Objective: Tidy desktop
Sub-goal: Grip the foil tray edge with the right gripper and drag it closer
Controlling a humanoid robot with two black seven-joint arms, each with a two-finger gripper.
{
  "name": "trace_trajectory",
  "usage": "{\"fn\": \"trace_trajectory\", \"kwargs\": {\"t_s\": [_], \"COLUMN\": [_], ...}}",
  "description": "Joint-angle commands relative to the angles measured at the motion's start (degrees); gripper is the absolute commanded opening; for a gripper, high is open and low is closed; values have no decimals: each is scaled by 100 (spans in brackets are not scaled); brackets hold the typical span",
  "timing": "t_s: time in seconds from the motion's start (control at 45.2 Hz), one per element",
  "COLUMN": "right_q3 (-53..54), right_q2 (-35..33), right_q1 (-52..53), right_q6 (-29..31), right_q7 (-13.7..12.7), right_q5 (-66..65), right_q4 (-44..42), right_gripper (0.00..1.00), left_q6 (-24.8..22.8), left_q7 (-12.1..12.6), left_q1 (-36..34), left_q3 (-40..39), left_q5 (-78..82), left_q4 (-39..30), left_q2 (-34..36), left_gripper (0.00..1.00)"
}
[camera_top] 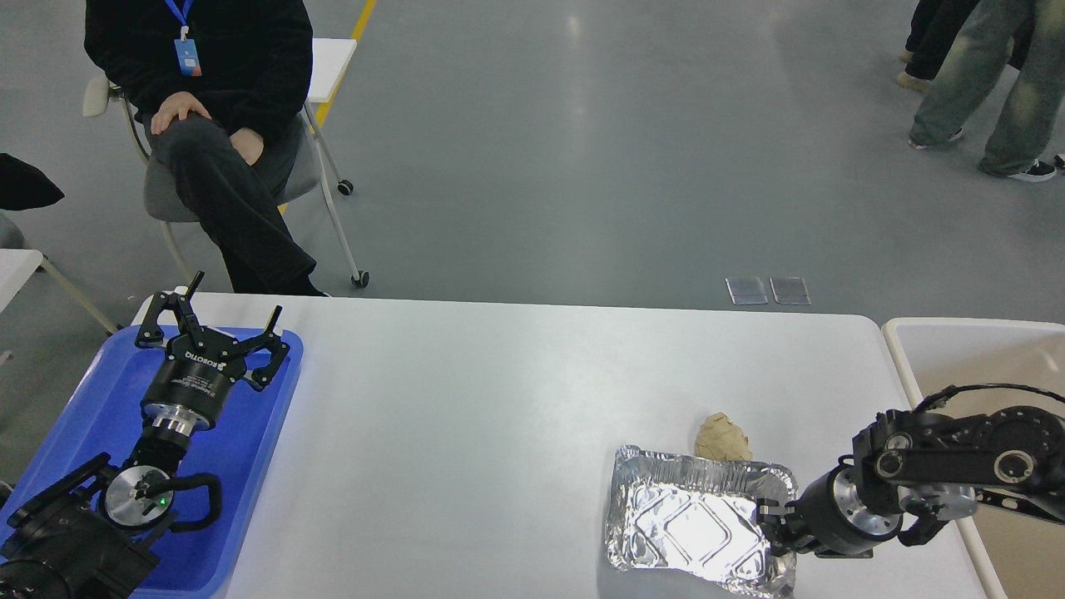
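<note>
The desktop [499,416], a wide white bench with rounded corners, fills the lower part of our head view. Most of its surface is bare. Near its right end sits a crumpled foil tray [695,520], empty as far as we can see. A small beige crumpled lump [722,438], perhaps paper or food, lies just beyond the tray's far rim, touching or nearly so; we cannot tell which.

Our right gripper [772,520] reaches in from the right at the tray's near-right rim. Its jaws look closed on that rim, though they are dark and partly hidden. Off the bench's right edge stands a white-rimmed beige bin [907,349].

Our left gripper [218,329] hovers over a blue tray [258,433] at the bench's left end, jaws spread wide and holding nothing. The tray's visible surface carries no items.

We judge the tidying to be well along: only the foil tray and the lump remain out. The tray seems about to be lifted toward the bin, and the lump is still to be cleared.

Beyond the bench, a seated person [216,125] waits.
</note>
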Motion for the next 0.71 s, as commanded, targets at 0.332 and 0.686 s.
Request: {"fn": "trace_trajectory", "kwargs": {"t_s": [0.332,0.686], "right_q3": [-312,-1393], "right_q2": [-919,-1121], "right_q1": [1737,4092], "right_q6": [1583,2683], "right_q7": [-13,-13], "right_q5": [80,317], "right_q4": [975,1265], "right_gripper": [0,0], "left_q6": [0,0], "left_q7": [8,8], "left_q1": [1,1], "left_q3": [4,4], "left_q5": [1,1], "left_q4": [0,0], "left_q2": [0,0], "left_gripper": [99,99]}}
